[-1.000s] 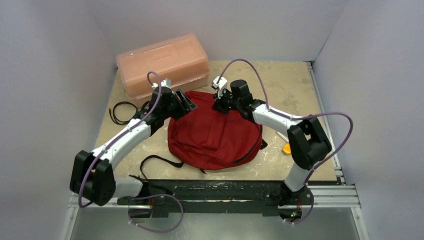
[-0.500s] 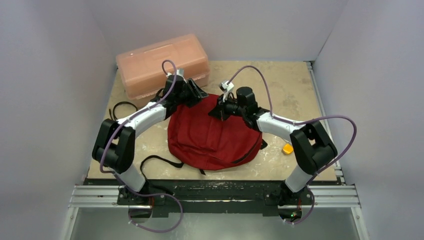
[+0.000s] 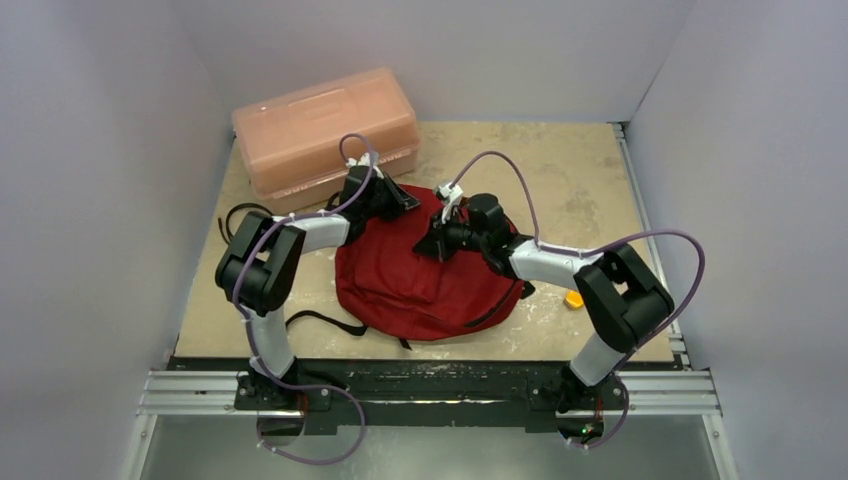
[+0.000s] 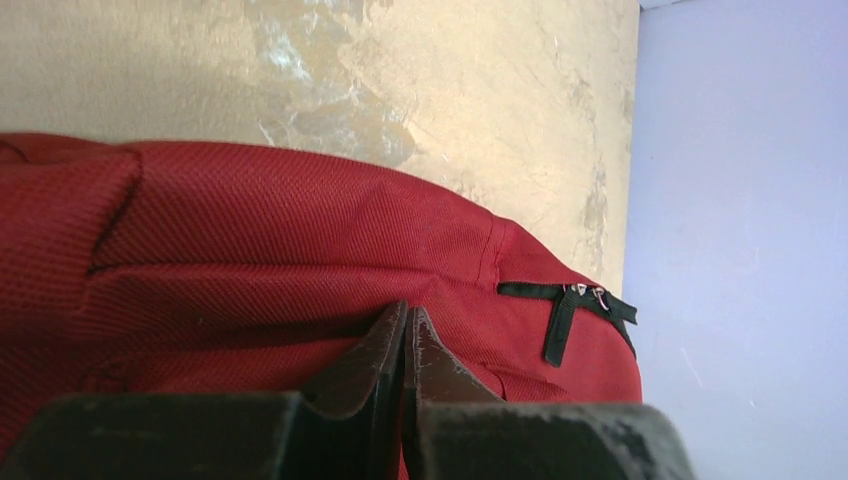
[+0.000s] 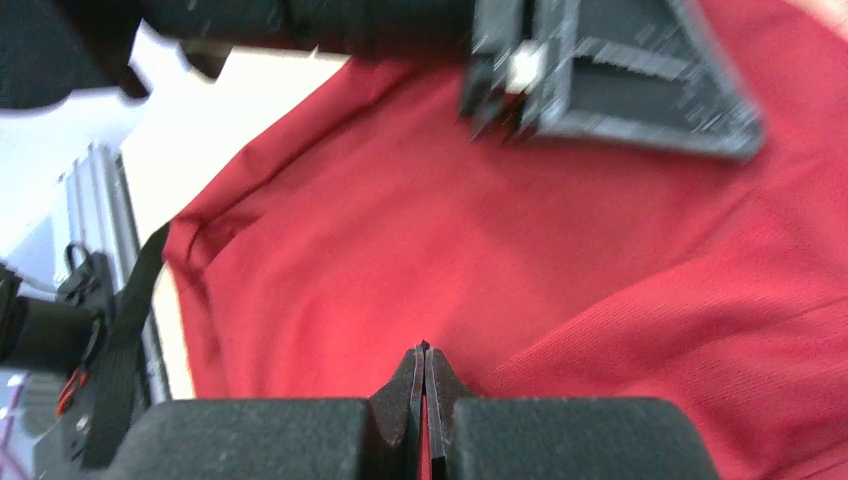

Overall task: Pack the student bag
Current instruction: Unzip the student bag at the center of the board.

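Observation:
The student bag, dark red, lies flat in the middle of the table. My left gripper is at the bag's far left edge. In the left wrist view its fingertips are pressed together on a puckered fold of red fabric, left of the black zipper pulls. My right gripper rests on top of the bag's far half. Seen from the right wrist, it is shut, with a sliver of red showing between its fingers and a fabric ridge running to the tips.
A translucent orange-pink plastic box stands just behind the left gripper at the far left. A black cable loop lies left of the bag. A small orange object sits to its right. Black straps trail toward the near edge.
The left arm swung in from the left to the bag's far edge and its jaws closed on the fabric. The right gripper, still shut, shifted nearer over the bag.

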You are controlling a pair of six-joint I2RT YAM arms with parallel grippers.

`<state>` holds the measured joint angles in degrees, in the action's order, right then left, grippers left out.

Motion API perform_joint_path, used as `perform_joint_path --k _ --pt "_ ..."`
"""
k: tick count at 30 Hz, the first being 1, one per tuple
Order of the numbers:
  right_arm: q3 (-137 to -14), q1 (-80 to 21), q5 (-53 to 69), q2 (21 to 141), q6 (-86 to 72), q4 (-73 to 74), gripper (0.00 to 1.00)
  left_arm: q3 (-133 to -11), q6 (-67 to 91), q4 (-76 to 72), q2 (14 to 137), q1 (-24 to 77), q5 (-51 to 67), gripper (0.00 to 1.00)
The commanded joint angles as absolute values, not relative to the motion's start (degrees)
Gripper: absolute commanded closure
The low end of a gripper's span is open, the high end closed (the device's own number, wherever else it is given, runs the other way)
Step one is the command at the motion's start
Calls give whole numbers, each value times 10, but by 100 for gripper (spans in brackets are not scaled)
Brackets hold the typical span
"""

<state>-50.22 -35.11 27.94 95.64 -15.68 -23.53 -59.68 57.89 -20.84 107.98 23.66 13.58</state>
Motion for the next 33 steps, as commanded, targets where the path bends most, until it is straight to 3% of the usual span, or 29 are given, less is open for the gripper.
perform_joint_path --k 1,12,17,19,23,26,30,33 --pt "-451 -401 282 904 -188 -251 100 -594 561 -266 1075 239 76 100" --pt "-304 -536 243 768 -248 -207 100 -600 540 -280 1083 241 26 100" --pt "-333 -538 204 751 -241 -131 100 -610 511 -237 1053 245 50 100" --pt "-361 -537 175 727 -249 -91 70 -615 502 -207 1027 245 84 89" --pt "-411 -536 82 673 -249 -9 39 -633 473 -88 956 245 120 65" --pt "-438 -528 17 632 -239 38 26 -630 458 -20 893 245 132 48" --pt "-457 -472 -101 586 -276 99 8 -637 426 81 803 245 147 45" --pt "-451 -337 -122 557 -347 155 1 -625 401 124 729 247 162 44"
